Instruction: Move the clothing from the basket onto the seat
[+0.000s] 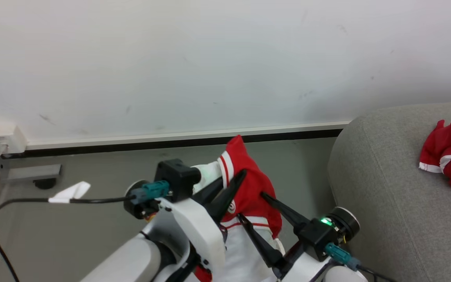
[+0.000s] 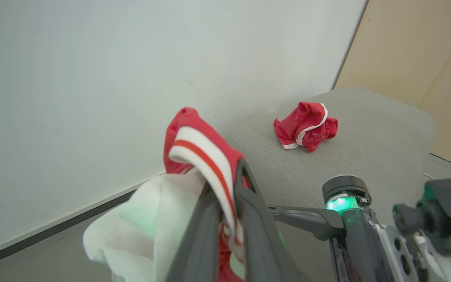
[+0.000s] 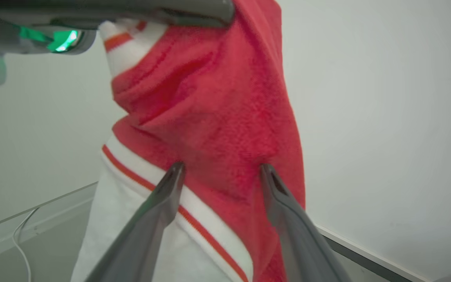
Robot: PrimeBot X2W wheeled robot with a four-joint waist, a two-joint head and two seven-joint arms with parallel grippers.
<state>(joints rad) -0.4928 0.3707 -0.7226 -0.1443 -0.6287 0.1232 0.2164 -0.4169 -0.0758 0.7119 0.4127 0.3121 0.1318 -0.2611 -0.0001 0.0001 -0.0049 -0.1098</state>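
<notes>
Left gripper (image 2: 225, 184): fingers clamped on the clothing (image 1: 251, 188) at its striped white edge. The garment hangs from them above the floor (image 1: 92, 219). Right gripper (image 3: 219, 172): fingers spread apart, tips at the red fabric lower down; contact cannot be confirmed. The seat (image 1: 386, 196) stands to the right, with a second red garment (image 1: 450, 156) on it.

A sparse home-style test room: grey fabric sofa (image 1: 386, 203), bare white wall (image 1: 210, 58), grey floor (image 1: 53, 235), beige partition panels (image 2: 413, 47).
</notes>
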